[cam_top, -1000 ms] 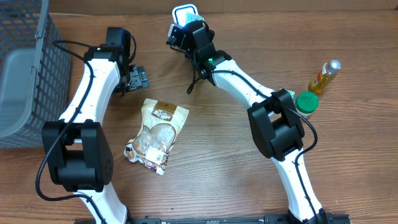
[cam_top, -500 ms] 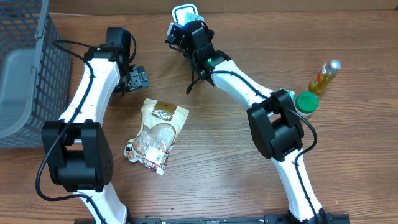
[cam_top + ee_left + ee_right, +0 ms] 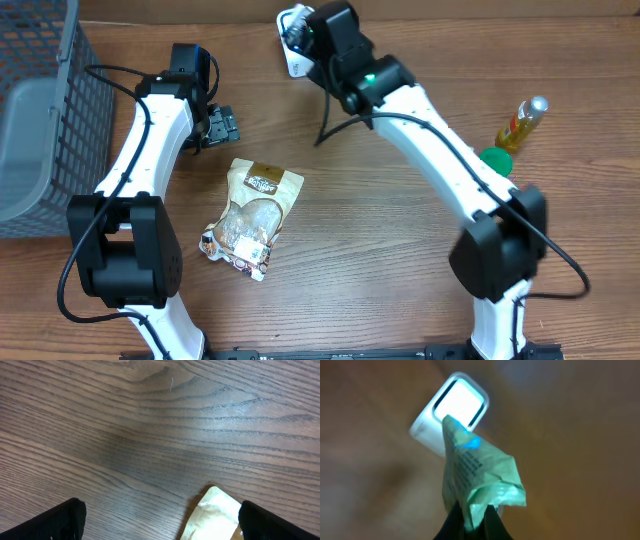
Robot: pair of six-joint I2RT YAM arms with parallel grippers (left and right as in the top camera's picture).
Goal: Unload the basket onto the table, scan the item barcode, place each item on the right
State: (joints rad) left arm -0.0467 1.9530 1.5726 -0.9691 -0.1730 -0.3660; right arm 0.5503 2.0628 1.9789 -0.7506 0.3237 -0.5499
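Your count at this station reads: one basket [image 3: 60, 90], one snack pouch [image 3: 252, 215], one scanner [image 3: 457, 406], one crumpled packet [image 3: 480, 475], one bottle [image 3: 522, 124], one green-capped jar [image 3: 494, 160].

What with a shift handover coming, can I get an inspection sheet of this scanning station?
Surface: brown wood-grain table; no spills seen.
Job's things: small crumpled printed packet in front of the lit window of the white scanner; tan snack pouch lying flat between the arms.
Clutter: slim yellow oil bottle and green-lidded container at the right.
Grippers: right gripper shut on the packet; left gripper open, empty, near the pouch's top corner.
Cables: black cable hanging loose from the right arm.
Surroundings: grey mesh basket at the left edge.
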